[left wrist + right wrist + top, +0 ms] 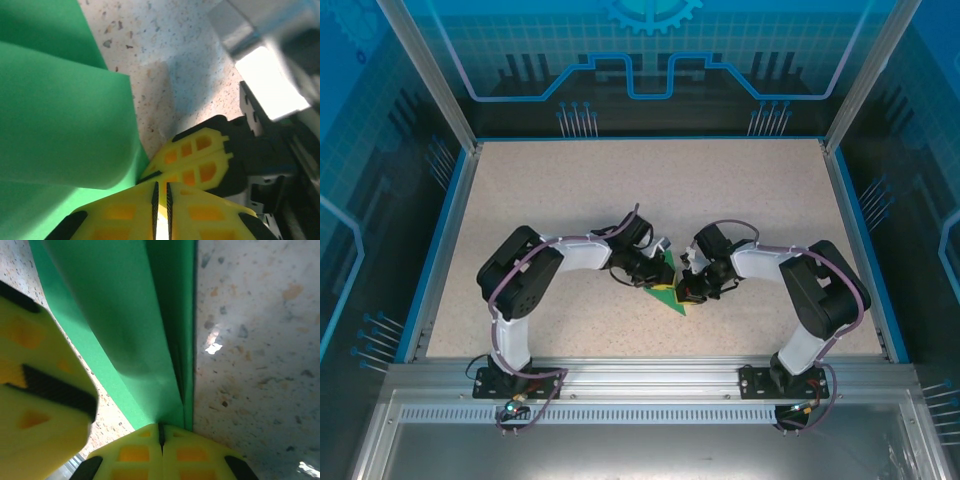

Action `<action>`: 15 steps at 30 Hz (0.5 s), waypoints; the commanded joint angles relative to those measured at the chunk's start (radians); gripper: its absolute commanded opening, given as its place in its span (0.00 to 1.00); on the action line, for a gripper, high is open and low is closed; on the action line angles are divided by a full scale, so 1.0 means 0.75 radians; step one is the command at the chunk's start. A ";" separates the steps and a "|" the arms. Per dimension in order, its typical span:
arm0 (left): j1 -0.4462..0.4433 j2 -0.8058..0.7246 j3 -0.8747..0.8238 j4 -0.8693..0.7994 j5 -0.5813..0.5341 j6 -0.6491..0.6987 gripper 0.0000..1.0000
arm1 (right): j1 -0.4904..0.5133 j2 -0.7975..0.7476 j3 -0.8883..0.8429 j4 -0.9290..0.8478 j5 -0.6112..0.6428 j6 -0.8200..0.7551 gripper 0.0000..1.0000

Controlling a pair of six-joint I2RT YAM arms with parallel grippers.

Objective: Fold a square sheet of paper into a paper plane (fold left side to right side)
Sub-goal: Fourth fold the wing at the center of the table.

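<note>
The green paper (672, 293) lies mid-table as a small folded pointed shape, mostly covered by both grippers. In the left wrist view the paper (55, 120) has a flap curling up off the sheet to the left of my left gripper (161, 192). That gripper's yellow fingers stand almost together, with a thin bright slit and no green between the pads. My right gripper (161, 432) is shut at the near end of the paper's (130, 320) lengthwise fold. From above, the left gripper (660, 272) and the right gripper (688, 288) nearly touch over the paper.
The speckled beige table (650, 190) has a blue rim (445, 240) on the left and right. An aluminium rail (650, 372) runs along the near edge by the arm bases. Dark and blue printed panels wall in the space behind and at the sides.
</note>
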 commanded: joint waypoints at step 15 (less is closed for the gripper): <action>0.007 0.129 0.085 -0.187 -0.213 0.047 0.11 | 0.008 0.057 0.003 -0.229 0.271 -0.024 0.00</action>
